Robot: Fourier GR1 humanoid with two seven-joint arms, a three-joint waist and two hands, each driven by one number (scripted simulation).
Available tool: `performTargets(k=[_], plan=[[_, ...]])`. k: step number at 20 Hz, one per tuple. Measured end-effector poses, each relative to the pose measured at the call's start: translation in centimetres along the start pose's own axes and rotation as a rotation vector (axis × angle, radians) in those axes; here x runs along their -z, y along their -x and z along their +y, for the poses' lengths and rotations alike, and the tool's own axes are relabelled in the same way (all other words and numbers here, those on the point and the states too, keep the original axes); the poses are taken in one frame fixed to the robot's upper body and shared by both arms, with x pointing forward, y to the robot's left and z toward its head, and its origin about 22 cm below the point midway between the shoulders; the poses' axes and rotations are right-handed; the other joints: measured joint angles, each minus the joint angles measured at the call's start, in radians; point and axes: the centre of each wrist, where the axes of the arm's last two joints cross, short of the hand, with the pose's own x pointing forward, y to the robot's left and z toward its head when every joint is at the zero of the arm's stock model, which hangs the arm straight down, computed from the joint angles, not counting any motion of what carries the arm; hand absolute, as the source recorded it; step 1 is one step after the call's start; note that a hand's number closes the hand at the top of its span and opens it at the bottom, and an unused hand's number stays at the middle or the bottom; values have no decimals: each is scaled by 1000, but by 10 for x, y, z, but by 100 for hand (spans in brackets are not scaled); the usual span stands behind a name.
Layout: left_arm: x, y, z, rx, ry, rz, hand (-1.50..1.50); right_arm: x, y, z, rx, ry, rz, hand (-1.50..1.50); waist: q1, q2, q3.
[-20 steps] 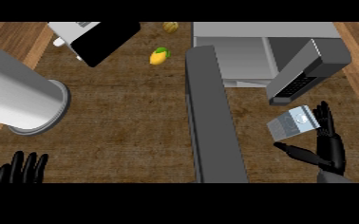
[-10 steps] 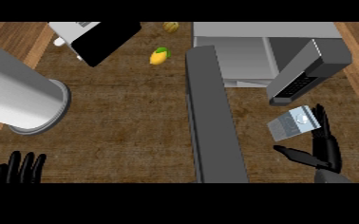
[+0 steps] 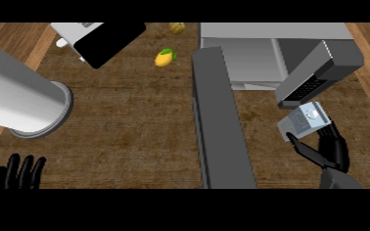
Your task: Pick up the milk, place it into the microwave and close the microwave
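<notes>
The milk carton (image 3: 303, 120), grey-white with a round cap, sits tilted at the right, just below the microwave's dark control panel (image 3: 318, 76). My right hand (image 3: 327, 149) is curled round it, thumb at its lower left and fingers along its right side. The microwave (image 3: 245, 61) stands at the top right with its cavity open. Its grey door (image 3: 220, 127) swings out as a long slab down the middle of the view, left of the milk. My left hand (image 3: 22, 172) rests at the lower left edge, fingers up.
A large grey cylinder (image 3: 29, 103) lies at the left on the wooden counter (image 3: 130, 122). A black-and-white appliance (image 3: 104, 39) sits at the top left. A yellow-green fruit (image 3: 166, 57) and a second small yellowish item (image 3: 177, 28) lie near the door's far end.
My right hand and the milk have crept slightly up toward the microwave's control panel. The left hand and the door have not moved.
</notes>
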Motion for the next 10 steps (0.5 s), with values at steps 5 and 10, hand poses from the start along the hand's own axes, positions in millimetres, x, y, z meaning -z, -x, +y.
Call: performTargets(k=[5, 10], plan=[[-1, 3, 0, 3, -1, -4, -150, 2, 1, 11, 68, 7, -13, 150, -2, -1, 0], [-2, 1, 0, 13, -7, -1, -150, 4, 0, 18, 127, -14, -10, 150, -5, -3, -1]])
